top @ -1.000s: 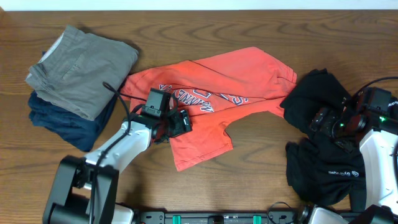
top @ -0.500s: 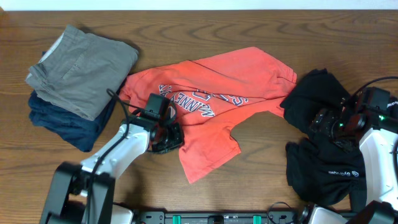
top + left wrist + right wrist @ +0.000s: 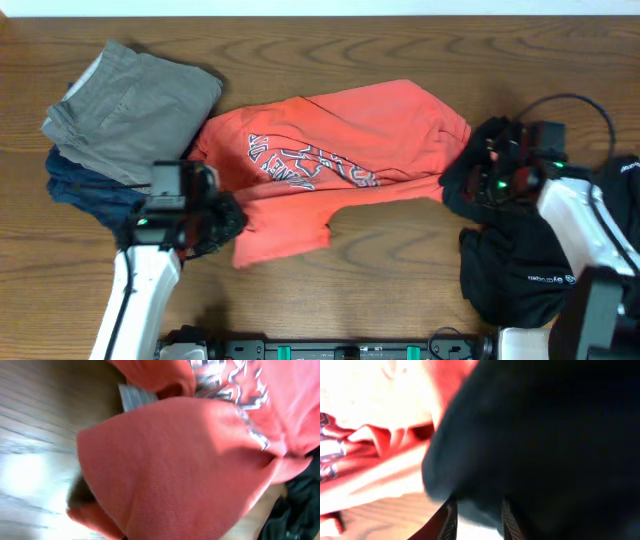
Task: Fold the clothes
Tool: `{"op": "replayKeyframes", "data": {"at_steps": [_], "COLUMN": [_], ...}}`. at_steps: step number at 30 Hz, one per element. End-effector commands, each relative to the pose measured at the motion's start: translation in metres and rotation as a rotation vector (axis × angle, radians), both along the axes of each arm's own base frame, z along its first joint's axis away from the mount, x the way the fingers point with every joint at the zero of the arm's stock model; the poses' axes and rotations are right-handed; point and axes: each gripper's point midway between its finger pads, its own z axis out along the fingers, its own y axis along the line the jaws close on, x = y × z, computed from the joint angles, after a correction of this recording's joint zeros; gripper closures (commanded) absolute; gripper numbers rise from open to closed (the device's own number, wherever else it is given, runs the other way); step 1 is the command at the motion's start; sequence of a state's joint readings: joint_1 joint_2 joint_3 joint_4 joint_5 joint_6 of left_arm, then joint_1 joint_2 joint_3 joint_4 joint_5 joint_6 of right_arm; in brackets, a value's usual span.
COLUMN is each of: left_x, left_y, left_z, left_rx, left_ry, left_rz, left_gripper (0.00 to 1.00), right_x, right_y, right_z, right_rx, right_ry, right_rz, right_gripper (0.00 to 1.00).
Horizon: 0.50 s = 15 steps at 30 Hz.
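"At the centre of the table point(image 3: 330, 40), the T-shirt point(image 3: 350, 135) lies crumpled, lettering up. Gripper status?"

"At its near-left edge sits the left gripper point(image 3: 220, 222); the right gripper point(image 3: 478, 176) is over the black garment point(image 3: 525, 275). The left is shut; closure of the right cannot be determined. Expect light, limp fabric: take hold at hem corners or shoulders."
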<state>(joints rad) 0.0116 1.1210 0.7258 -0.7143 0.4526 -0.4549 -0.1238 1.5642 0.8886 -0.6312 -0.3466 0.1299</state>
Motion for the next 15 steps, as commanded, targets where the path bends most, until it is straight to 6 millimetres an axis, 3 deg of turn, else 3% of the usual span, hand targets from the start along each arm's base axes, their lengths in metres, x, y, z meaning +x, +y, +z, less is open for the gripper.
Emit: {"op": "replayKeyframes", "data": {"at_steps": [1,6,10,15], "left_x": [-0.002,-0.009,-0.012,-0.016], "left_y": [0.015,0.018,0.018,0.019], "left_z": [0.002,-0.001,-0.002,-0.003], "left_rx": [0.031,0.030,0.029,0.032], "left_ry": [-0.011,0.027,0.040,0.057], "left_rz": [0.040,0.057,0.057,0.058], "left_gripper": [0.94,0.94,0.94,0.94], "right_x": [0.004,0.013,0.002,-0.006], "right_y": [0.009,-0.009,-0.072,-0.149], "right_z": [-0.018,-0.054,-0.086,-0.080], "right_rx": [0.016,-0.036,-0.247,-0.357], "right_ry": [0.020,0.060,0.177,0.197], "right_rz": [0.032,-0.009,-0.272,-0.578], "right_gripper": [0.72,0.70,0.69,0.62]}}
